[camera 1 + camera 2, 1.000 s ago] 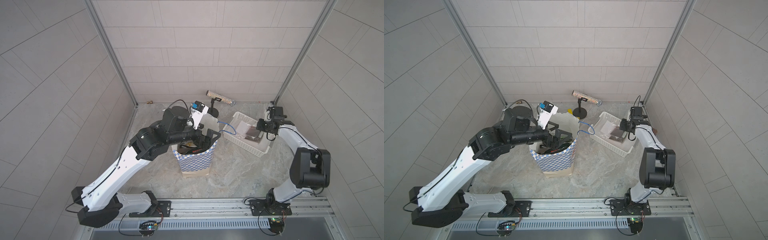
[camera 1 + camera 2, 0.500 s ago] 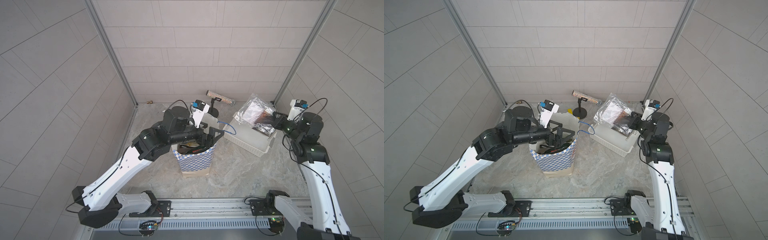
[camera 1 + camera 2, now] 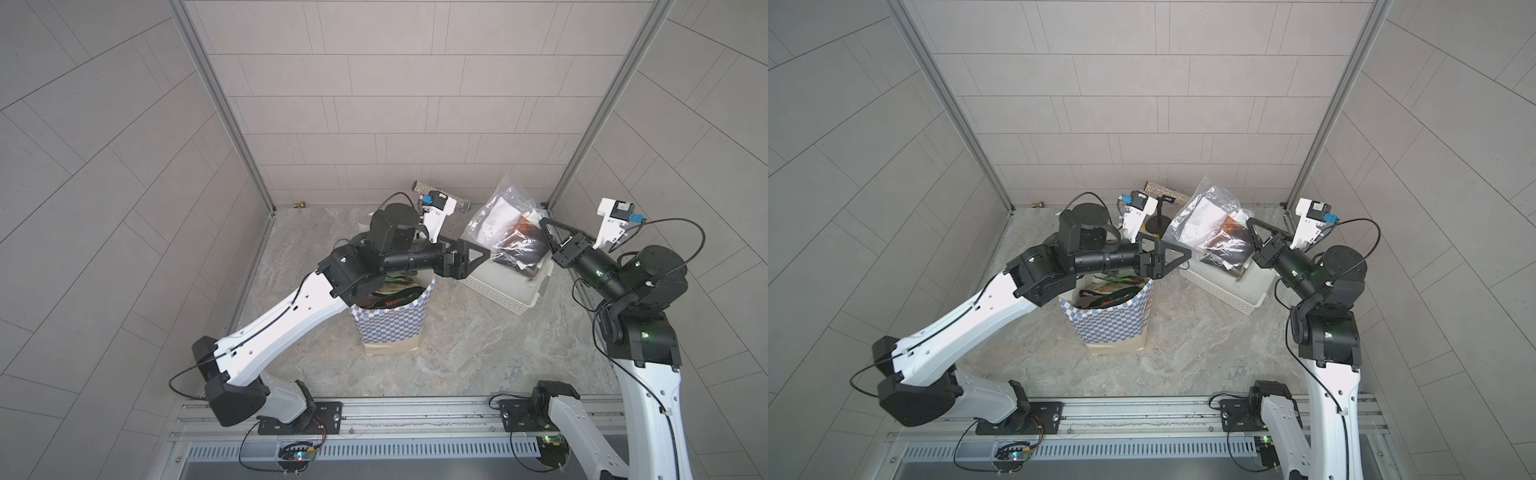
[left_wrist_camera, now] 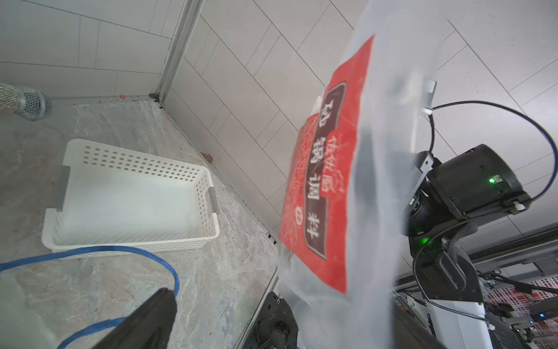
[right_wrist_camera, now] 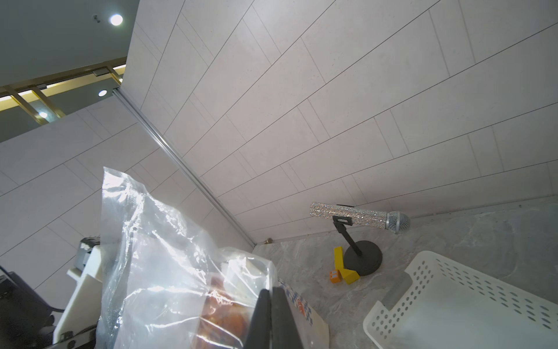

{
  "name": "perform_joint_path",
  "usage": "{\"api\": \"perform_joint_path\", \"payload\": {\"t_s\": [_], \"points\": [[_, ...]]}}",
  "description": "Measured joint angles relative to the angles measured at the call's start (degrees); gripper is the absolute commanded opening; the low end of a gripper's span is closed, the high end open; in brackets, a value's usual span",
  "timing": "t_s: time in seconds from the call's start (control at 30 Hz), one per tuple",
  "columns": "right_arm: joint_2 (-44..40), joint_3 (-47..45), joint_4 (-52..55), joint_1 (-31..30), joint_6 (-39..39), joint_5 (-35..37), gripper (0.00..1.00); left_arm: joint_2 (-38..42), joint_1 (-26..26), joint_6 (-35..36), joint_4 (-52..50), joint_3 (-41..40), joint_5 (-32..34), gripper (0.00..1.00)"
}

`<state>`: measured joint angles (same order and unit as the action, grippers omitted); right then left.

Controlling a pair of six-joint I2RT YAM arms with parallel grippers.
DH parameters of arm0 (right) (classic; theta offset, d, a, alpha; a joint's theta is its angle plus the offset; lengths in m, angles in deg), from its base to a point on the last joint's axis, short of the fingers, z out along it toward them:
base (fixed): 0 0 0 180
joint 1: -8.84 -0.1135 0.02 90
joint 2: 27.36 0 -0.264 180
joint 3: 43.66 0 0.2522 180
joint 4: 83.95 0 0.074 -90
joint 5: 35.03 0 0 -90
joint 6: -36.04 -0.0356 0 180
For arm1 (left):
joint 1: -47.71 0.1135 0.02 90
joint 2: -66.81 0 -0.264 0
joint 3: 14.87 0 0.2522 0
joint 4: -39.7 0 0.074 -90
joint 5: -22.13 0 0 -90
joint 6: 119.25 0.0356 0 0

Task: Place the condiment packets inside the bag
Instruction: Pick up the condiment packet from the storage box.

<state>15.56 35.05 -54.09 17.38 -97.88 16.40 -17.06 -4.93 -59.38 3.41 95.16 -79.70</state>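
Note:
A clear condiment packet (image 3: 513, 230) (image 3: 1214, 232) with red-brown contents hangs above the white basket, and my right gripper (image 3: 543, 224) (image 5: 271, 297) is shut on its edge. The left wrist view shows its red label with Chinese lettering (image 4: 326, 181). My left gripper (image 3: 478, 259) (image 3: 1177, 259) (image 4: 277, 311) reaches across the bag's mouth, open, with the packet's lower edge between its spread jaws. The checkered bag (image 3: 390, 328) (image 3: 1113, 326) stands upright in the middle of the floor. Several dark and green packets (image 3: 397, 295) (image 3: 1113, 293) lie inside it.
The white perforated basket (image 3: 498, 293) (image 3: 1225, 286) (image 4: 136, 193) (image 5: 453, 302) sits right of the bag, under the hanging packet. A glittery microphone on a black stand (image 5: 359, 214) (image 3: 1158, 193) is at the back wall, with yellow blocks (image 5: 344, 269) by its base.
My right gripper has lifted the clear packet out of the basket and carried it up and left. My left gripper has swung from over the bag out to the packet.

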Motion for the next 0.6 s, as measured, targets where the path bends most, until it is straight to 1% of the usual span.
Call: {"api": "perform_joint_path", "payload": {"t_s": [0.03, 0.07, 0.13, 0.17, 0.2, 0.23, 0.27, 0.33, 0.37, 0.4, 0.43, 0.5, 0.53, 0.6], "points": [[0.0, 0.0, -0.2, 0.0, -0.5, -0.6, 0.00, -1.0, -0.2, -0.2, 0.0, 1.2, -0.2, 0.80], [0.0, 0.0, -0.3, 0.0, -1.0, -1.3, 0.00, -1.9, -0.2, -0.5, 0.0, 2.3, -0.3, 0.64], [-0.3, 0.0, -0.2, 0.0, -1.4, -2.1, 0.00, -2.7, -0.3, -0.7, 0.2, 4.1, -0.6, 0.27], [-0.4, 0.0, -0.2, 0.0, -1.4, -2.4, 0.00, -2.7, -0.3, -0.8, 0.2, 4.4, -0.8, 0.12], [-0.5, 0.0, -0.2, 0.0, -1.4, -2.7, 0.00, -2.5, -0.3, -0.8, 0.2, 4.7, -0.7, 0.01], [-0.6, 0.0, -0.2, 0.0, -1.4, -2.9, 0.00, -2.3, -0.3, -0.8, 0.3, 4.7, -0.5, 0.00], [-0.7, 0.0, -0.1, 0.0, -1.2, -3.2, 0.02, -2.0, -0.4, -0.4, 0.2, 4.7, -0.2, 0.00], [-0.7, 0.0, -0.1, 0.0, -0.8, -3.7, 0.32, -1.6, -0.7, 0.1, -0.5, 4.9, 0.7, 0.00], [-0.8, 0.0, 0.0, 0.0, -0.1, -3.8, 0.43, -1.5, -0.8, 0.7, -1.4, 5.3, 1.4, 0.00], [-0.8, 0.0, 0.0, 0.0, 0.9, -4.0, 0.59, -1.5, -0.8, 1.6, -3.1, 6.2, 2.1, 0.00], [-1.0, 0.0, 0.1, 0.0, 2.2, -4.2, 0.70, -1.5, -0.8, 2.7, -4.7, 7.1, 2.9, 0.00], [-1.4, 0.0, 0.7, 0.0, 5.9, -4.3, 0.81, -1.6, -0.8, 5.9, -9.8, 10.2, 5.0, 0.00], [-1.7, 0.0, 0.9, 0.0, 7.9, -4.3, 0.84, -1.7, -0.7, 7.9, -12.3, 12.0, 6.0, 0.00], [-2.2, -0.2, 0.9, 0.0, 11.9, -4.6, 0.87, -1.9, -0.7, 12.9, -18.0, 16.4, 8.1, 0.00]]}}
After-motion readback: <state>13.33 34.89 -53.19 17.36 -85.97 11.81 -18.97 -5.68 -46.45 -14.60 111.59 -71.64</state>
